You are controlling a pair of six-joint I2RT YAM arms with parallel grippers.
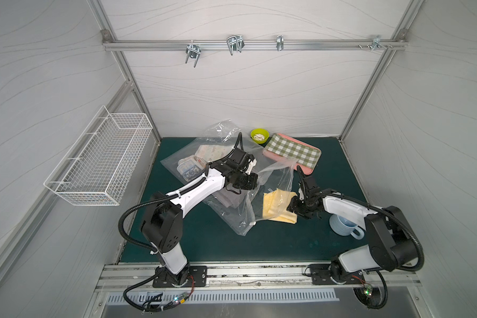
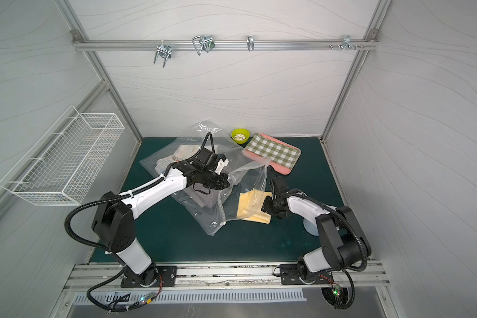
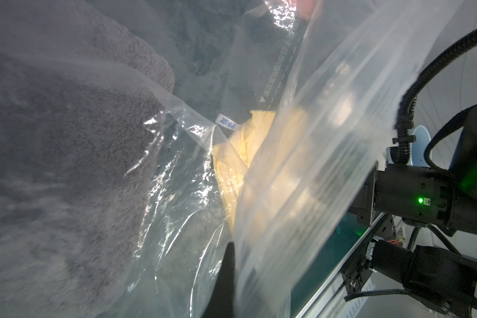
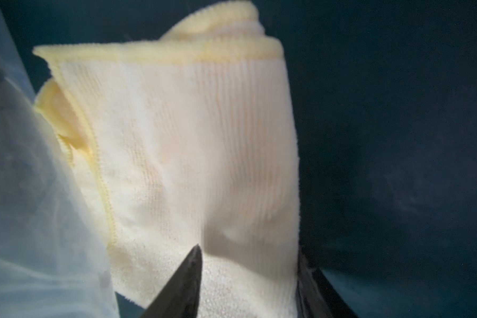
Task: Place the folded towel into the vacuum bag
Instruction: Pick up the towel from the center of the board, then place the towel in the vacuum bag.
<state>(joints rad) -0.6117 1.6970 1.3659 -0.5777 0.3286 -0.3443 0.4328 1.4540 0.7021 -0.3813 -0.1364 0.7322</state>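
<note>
The dark green bench [image 1: 204, 242] sits inside pale grey panel walls, with a white wire basket [image 1: 99, 165] hung on the wall at my left. The vacuum bag [image 1: 232, 220] lies mid-bench, clear and crinkled, with a grey towel [image 3: 66, 165] inside it and its white slider clip [image 1: 252, 223] at the near end of the mouth. My left fingers [image 3: 226, 278] are pressed together on the bag's upper film, holding it raised like a tent over the mouth. The folded towel [image 1: 278, 206], pale yellow, lies on the bench at that mouth, the part toward the left arm under the lifted film and the rest outside. My right fingers [image 4: 185, 280] stand apart, one on top of the towel and one at its edge; I cannot tell whether they grip it. In the left wrist view a small white tag [image 3: 226, 122] with blue characters shows beside the yellow towel. A row of printed characters [image 3: 282, 55] runs along a dashed line on the film. Both are too small for me to read. A blue mug [image 1: 344, 225] stands just beside the right arm
</note>
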